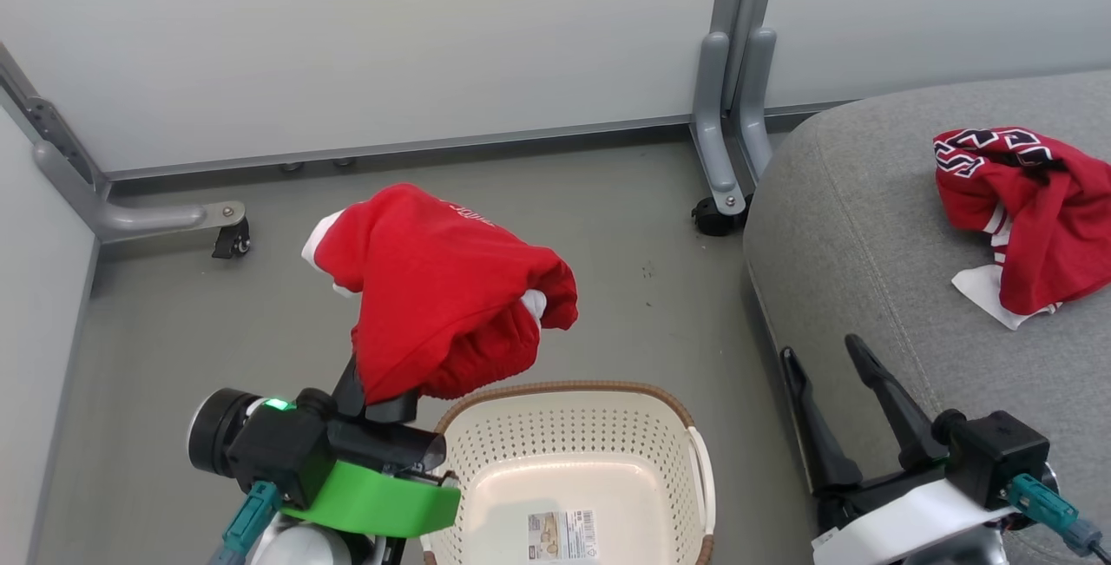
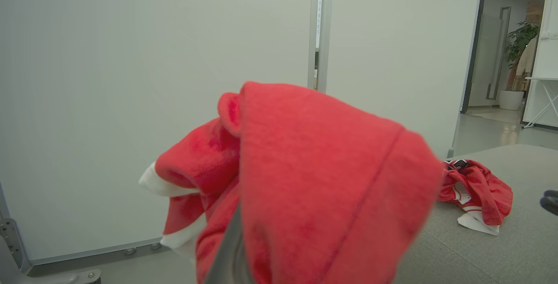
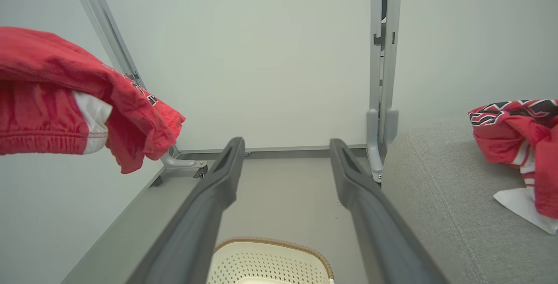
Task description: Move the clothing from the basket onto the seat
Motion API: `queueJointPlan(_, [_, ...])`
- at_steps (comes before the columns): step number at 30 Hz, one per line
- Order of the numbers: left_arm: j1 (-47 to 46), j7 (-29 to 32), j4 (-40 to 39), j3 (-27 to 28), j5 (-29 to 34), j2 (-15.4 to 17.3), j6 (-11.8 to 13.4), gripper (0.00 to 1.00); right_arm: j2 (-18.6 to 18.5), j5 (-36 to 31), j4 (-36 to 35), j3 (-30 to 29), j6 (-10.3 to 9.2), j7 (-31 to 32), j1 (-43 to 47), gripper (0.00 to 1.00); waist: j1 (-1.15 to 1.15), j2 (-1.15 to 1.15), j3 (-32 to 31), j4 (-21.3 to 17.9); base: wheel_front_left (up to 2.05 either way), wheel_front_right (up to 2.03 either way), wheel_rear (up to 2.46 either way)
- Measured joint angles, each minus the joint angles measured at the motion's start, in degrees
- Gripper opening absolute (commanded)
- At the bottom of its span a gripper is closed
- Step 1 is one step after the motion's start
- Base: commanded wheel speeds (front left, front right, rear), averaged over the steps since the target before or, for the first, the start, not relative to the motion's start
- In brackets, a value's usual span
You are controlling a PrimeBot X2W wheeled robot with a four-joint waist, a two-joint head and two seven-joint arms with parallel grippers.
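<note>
Head view: clamping the red garment [image 1: 434, 287] tight in the left gripper [image 1: 379, 393], holding it up over the floor just beyond the empty basket [image 1: 564, 393]. Spreading the right gripper [image 1: 820, 348] wide on nothing at the edge of the seat [image 1: 868, 226], and showing a second red garment [image 1: 1033, 209] crumpled on that seat.

Left wrist view: looking past the draped red garment [image 2: 305, 179] toward the second one [image 2: 479, 192].

Right wrist view: framing the basket rim [image 3: 270, 242] between spread fingers [image 3: 218, 188].

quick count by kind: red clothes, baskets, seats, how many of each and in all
red clothes: 2, the lifted garment and the lettered garment
basket: 1
seat: 1
total: 4
</note>
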Motion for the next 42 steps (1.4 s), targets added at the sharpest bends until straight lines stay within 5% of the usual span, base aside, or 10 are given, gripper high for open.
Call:
queueJointPlan(17, [-2.1,0.4,-0.6,-3.7,1.0,-0.4,-1.7,0.0,-2.6,9.0,7.2,26.2,0.0,-2.9,-16.5,1.0,0.0,0.0,2.5,2.3,0.0,0.0,0.0])
queueJointPlan(39, [-3.1,0.9,0.1,-7.6,1.3,-1.0,-3.0,0.0,-3.0,18.7,23.6,37.7,0.0,-2.5,-34.3,1.0,0.01,0.0,3.2,4.2,0.0,0.0,0.0])
queueJointPlan(40, [-3.1,0.9,0.1,-7.7,1.3,-1.0,-3.0,0.0,-3.0,18.7,24.0,38.2,0.0,-2.5,-34.8,0.86,0.01,0.0,3.2,4.2,0.0,0.0,0.0])
queueJointPlan(42, [-3.1,0.9,0.1,-7.9,1.3,-1.1,-3.0,0.0,-3.0,19.3,24.8,38.9,0.0,-2.6,-35.8,0.17,0.0,0.0,3.2,4.2,0.0,0.0,0.0])
